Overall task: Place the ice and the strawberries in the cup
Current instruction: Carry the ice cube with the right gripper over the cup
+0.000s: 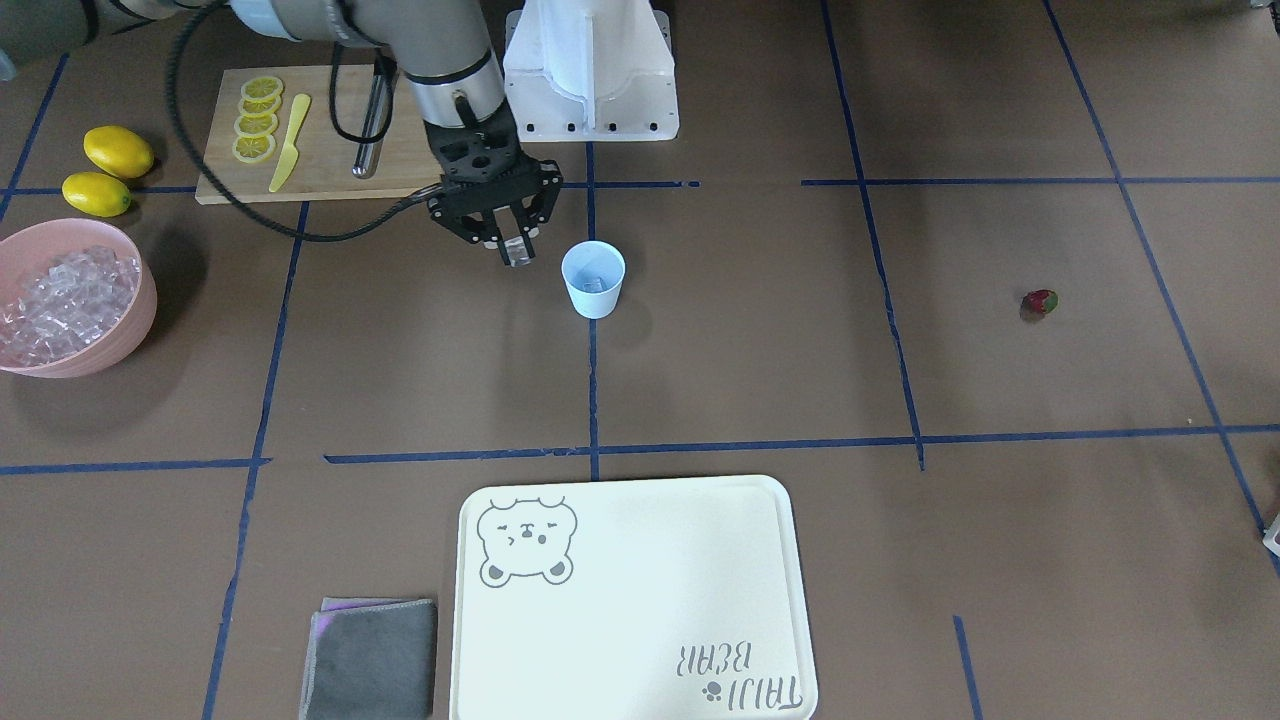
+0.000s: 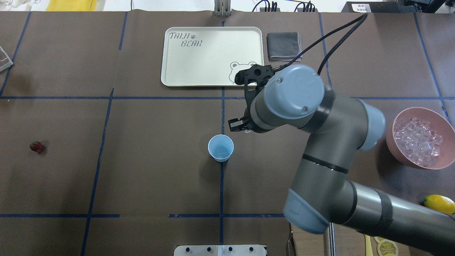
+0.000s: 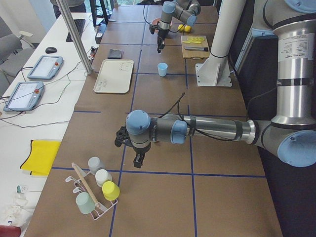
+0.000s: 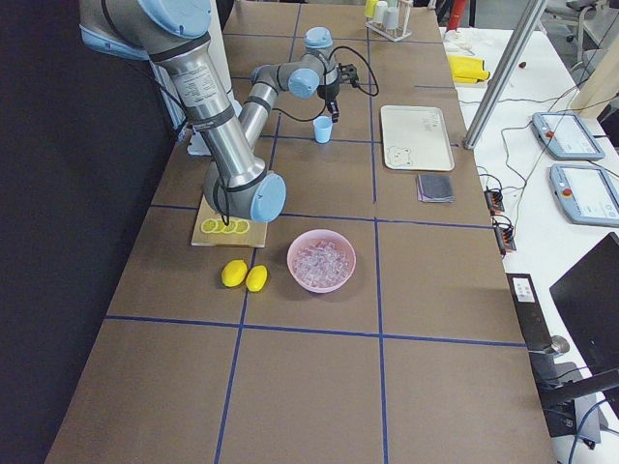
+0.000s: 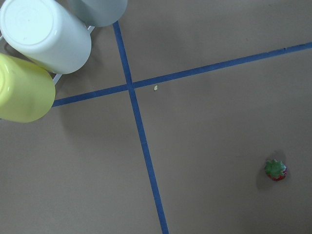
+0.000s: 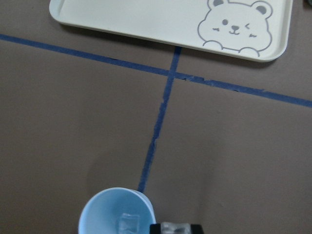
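So the right gripper [image 1: 514, 246] is pinching one ice cube [image 6: 175, 227], with the cup [image 1: 593, 281] just beside and below it. Cube's light, hard, slick: squeeze flat faces. The strawberry [image 1: 1039, 303], way off sideways, is soft, so grab mid-body gently. Nothing in the left gripper [image 3: 138, 161]; can't tell if it's open or shut.

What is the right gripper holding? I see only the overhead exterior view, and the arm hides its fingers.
Observer: The right gripper is shut on one ice cube.
Operator: Is it above the cup?
Observer: Not yet. In the front-facing view it hangs beside the cup, not over its rim.
Operator: Where is the left arm? I do not see it.
Observer: The left gripper hovers near some upturned cups on a rack, and its wrist camera sees the strawberry.
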### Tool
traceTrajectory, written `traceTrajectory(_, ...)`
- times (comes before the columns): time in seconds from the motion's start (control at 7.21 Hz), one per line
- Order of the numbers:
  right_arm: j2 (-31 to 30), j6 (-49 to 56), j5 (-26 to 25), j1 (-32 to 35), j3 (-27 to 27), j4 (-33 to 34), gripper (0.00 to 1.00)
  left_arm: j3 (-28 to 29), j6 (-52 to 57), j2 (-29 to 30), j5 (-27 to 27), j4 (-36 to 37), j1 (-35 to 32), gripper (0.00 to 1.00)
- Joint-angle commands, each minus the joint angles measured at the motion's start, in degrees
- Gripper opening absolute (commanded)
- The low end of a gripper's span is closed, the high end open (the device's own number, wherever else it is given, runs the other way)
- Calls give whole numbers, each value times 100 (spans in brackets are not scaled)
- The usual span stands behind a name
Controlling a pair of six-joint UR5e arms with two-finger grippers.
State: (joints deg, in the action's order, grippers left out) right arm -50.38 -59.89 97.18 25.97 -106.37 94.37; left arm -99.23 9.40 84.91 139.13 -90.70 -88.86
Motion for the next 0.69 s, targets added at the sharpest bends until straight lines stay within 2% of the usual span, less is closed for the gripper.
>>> traceTrajectory(0.0, 521, -444, -558, -504, 757, 20, 0, 0, 0, 8, 0, 0, 0, 100)
traceTrajectory(0.14, 486, -444, -612, -583, 767, 20, 3, 0, 0, 0, 0, 0, 0, 100)
traceTrajectory(0.28, 494, -444, -613, -593, 767, 20, 31, 9, 0, 8, 0, 0, 0, 100)
traceTrajectory(0.42, 503, -444, -656, -619, 758, 11, 95, 18, 0, 0, 0, 0, 9, 100)
traceTrajectory(0.55, 495, -444, -622, -619, 758, 11, 99, 18, 0, 0, 0, 0, 9, 100)
